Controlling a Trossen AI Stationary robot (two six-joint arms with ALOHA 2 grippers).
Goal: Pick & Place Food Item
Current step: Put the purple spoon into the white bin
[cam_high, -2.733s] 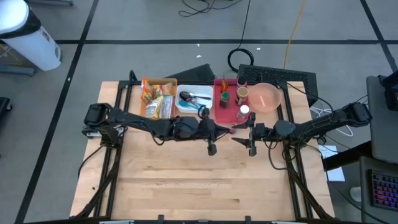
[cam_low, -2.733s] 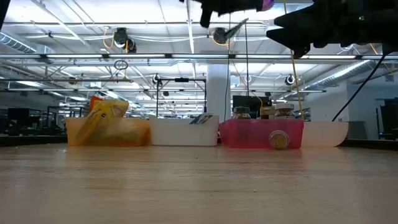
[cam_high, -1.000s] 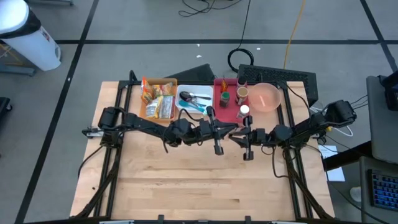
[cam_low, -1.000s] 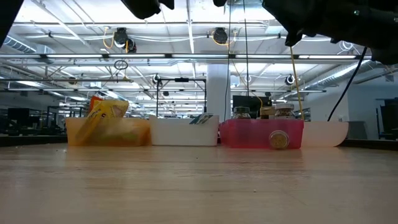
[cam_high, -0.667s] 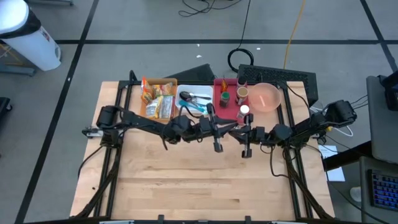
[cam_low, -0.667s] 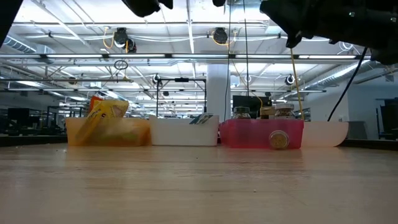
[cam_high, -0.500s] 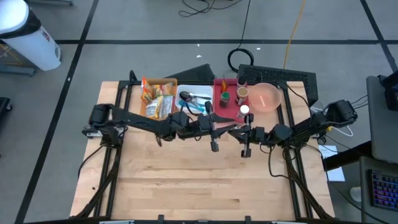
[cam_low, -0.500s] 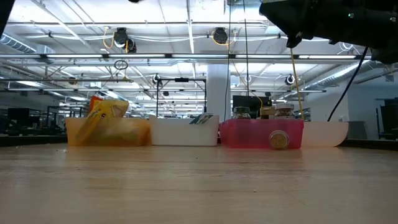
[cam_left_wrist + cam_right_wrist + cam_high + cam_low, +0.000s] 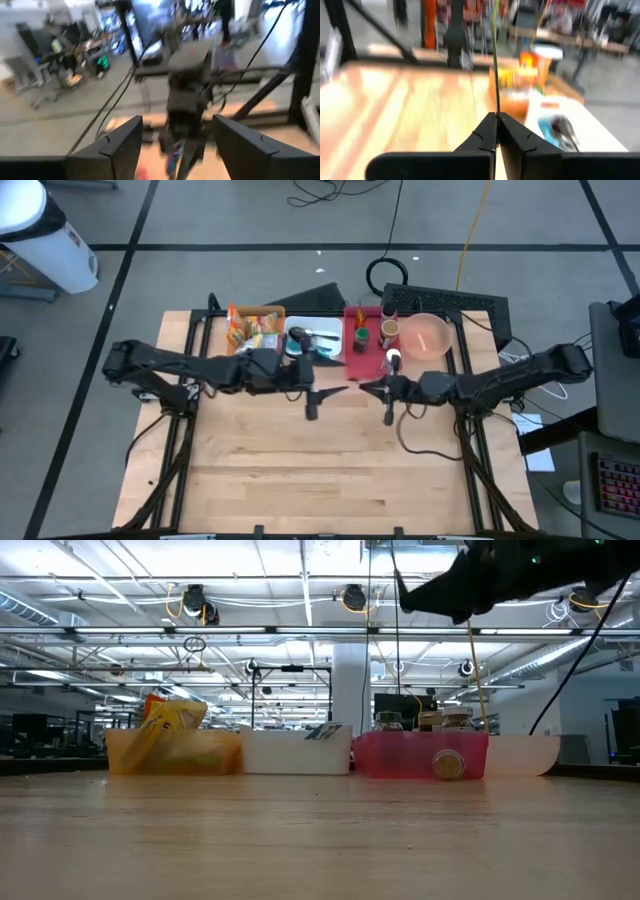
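Observation:
My right gripper [image 9: 496, 116] is shut on a thin flat item [image 9: 495, 60], which shows edge-on as a narrow green-yellow line rising from the fingertips. It hovers above mid-table [image 9: 364, 389], level, facing my left gripper. A small coloured bit [image 9: 173, 152] shows at its tips in the left wrist view. My left gripper [image 9: 177, 118] is open with nothing between its fingers, just to the table's left of the right one [image 9: 333, 393]. Snack packets [image 9: 255, 340] lie in an orange bin [image 9: 232, 350] at the far edge. My right gripper pinches the thin item's lower edge [image 9: 496, 107] between its two fingertips. The fingers lie level and point toward the table's left. The item stands upright above the fingertips, lifted clear of the table.
Along the far edge, beside the orange bin, stand a white bin [image 9: 310, 340] with utensils, a red bin [image 9: 350, 350] with jars and a pink bowl [image 9: 428, 337]. Bare wooden table top [image 9: 320, 470] stretches toward the near edge.
Both grippers have tipped up from slanting down to level. My left arm has risen out of the low view's top and drawn back toward the table's left. My right gripper has moved slightly toward the table's left.

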